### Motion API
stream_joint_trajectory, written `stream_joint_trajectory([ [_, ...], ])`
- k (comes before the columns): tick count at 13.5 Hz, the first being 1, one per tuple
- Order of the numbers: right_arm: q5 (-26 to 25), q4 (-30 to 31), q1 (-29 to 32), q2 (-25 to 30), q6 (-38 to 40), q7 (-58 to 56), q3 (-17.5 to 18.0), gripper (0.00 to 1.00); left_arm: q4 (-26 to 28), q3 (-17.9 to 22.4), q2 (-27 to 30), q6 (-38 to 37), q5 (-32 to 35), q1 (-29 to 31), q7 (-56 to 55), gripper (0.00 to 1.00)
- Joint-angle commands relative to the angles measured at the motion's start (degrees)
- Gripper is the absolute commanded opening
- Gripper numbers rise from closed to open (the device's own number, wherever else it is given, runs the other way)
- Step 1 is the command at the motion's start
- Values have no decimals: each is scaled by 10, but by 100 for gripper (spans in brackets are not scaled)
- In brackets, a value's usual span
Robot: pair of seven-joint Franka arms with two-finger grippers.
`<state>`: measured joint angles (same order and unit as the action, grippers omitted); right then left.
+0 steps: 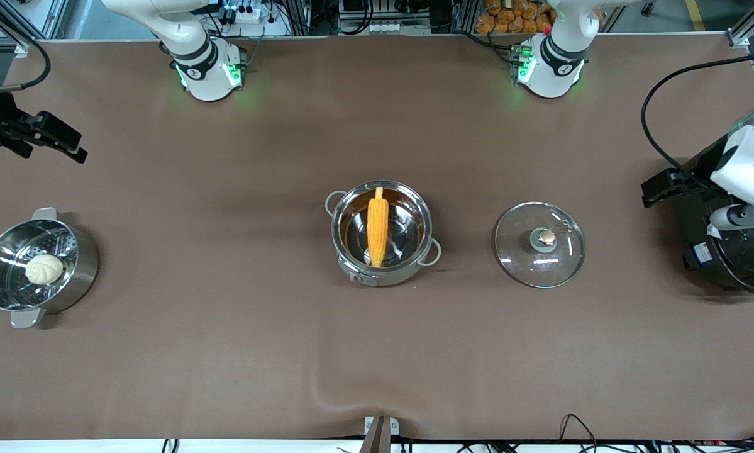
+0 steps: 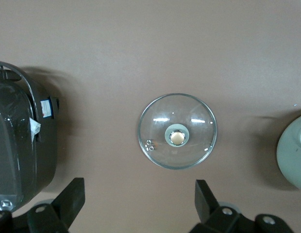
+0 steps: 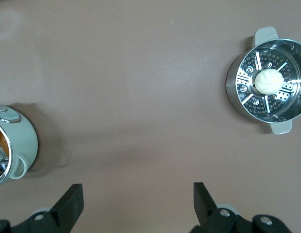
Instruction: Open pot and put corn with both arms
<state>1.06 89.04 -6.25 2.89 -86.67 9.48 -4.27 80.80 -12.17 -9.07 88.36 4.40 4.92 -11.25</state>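
Front view: I see the corn (image 1: 378,224) lying in the pot (image 1: 414,267), lid (image 1: 539,244) off beside it; left gripper (image 2: 140,206) and right gripper (image 3: 138,206) both hang open.

Rice cooker (image 1: 738,251) runs off the frame edge at the left arm's end, top partly covered by the left arm. Right gripper (image 1: 59,143): wrist cut off in front view. Both wrist views show only finger ends (image 2: 70,199) (image 3: 73,201). Pot (image 3: 12,145) half cut off in right wrist view, corn there a mere sliver.
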Motion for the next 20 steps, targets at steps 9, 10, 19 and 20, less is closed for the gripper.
stream_joint_trajectory([
  [9,-4,-24,19,-15,40,-23,10,100,92,60,121,-18,-31,-40,23,100],
  [10,-4,-24,19,-15,40,-22,10,100,105,72,131,-14,-32,-46,23,100],
  [19,-4,-25,18,-23,40,-23,11,100,88,122,135,-34,-46,-84,51,100],
  [20,-7,-26,16,-23,42,-22,11,100,88,123,135,-34,-47,-85,52,100],
])
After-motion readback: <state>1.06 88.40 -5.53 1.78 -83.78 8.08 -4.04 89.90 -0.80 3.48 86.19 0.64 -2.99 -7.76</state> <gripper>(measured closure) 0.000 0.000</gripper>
